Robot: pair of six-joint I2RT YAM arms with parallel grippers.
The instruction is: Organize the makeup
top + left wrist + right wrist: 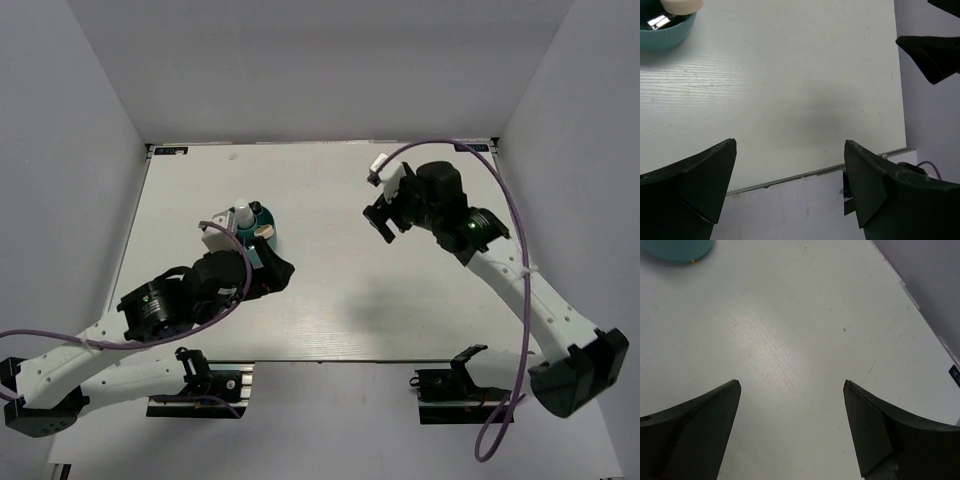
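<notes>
- Makeup [241, 215] sits bunched in teal holder [662, 35], white bottle topmost; none spotted loose elsewhere
- Left gripper [790, 190]: fingers wide apart, empty, just beside holder
- Right gripper [790, 430]: fingers spread, empty, well apart from holder
- Judged: sorting near finished; next, lift arms clear without nudging holder

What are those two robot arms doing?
They are tidying up makeup. A white bottle and a few other small bits sit in the teal cup. Right now neither arm holds anything. The left gripper is open right beside the cup. The right gripper is open too, over a bare part of the table.
</notes>
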